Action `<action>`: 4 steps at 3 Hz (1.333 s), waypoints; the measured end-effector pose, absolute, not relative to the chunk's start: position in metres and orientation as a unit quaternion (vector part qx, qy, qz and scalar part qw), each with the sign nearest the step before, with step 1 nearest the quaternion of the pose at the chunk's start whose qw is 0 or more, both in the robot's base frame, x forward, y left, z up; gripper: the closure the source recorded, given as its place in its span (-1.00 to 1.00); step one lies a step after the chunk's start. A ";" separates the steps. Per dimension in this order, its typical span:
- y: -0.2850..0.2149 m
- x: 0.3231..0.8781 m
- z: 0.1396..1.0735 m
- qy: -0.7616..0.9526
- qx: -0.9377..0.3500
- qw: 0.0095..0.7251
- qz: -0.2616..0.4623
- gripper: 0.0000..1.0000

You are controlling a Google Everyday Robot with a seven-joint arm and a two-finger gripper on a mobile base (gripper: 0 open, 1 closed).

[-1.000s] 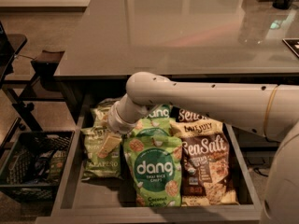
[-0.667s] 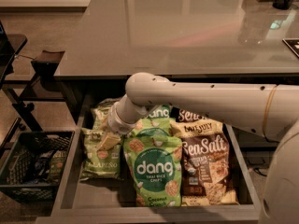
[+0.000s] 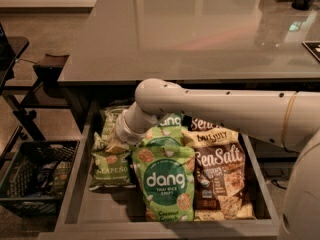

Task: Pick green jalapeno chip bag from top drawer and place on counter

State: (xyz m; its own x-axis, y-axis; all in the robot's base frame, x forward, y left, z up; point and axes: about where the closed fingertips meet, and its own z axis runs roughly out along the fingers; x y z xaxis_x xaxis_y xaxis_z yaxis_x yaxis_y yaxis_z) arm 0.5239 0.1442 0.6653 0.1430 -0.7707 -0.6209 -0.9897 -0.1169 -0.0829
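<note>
The green jalapeno chip bag (image 3: pixel 111 168) lies in the left row of the open top drawer (image 3: pixel 75 194), its "JALAPENO" lettering facing up. My white arm reaches from the right across the drawer and bends down at the elbow. My gripper (image 3: pixel 116 145) is at the top edge of the jalapeno bag, low inside the drawer, mostly hidden behind the wrist. The grey glossy counter (image 3: pixel 190 29) spreads above and behind the drawer.
A brighter green "dang" bag (image 3: pixel 164 180) and a brown-and-cream "Sea Salt" bag (image 3: pixel 220 176) lie to the right of the jalapeno bag, with more bags behind them. A black crate (image 3: pixel 35 184) stands on the floor at the left, by a dark stand (image 3: pixel 30 84).
</note>
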 end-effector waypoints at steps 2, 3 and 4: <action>0.145 0.520 0.675 0.603 -0.715 0.261 0.238 1.00; 0.136 0.502 0.719 0.582 -0.721 0.287 0.243 1.00; 0.114 0.482 0.781 0.576 -0.724 0.312 0.218 1.00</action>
State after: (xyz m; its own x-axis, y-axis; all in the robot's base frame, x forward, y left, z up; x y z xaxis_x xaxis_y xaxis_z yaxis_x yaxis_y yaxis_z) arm 0.4824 0.1141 0.7808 0.2422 -0.6978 -0.6741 -0.9692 -0.1430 -0.2003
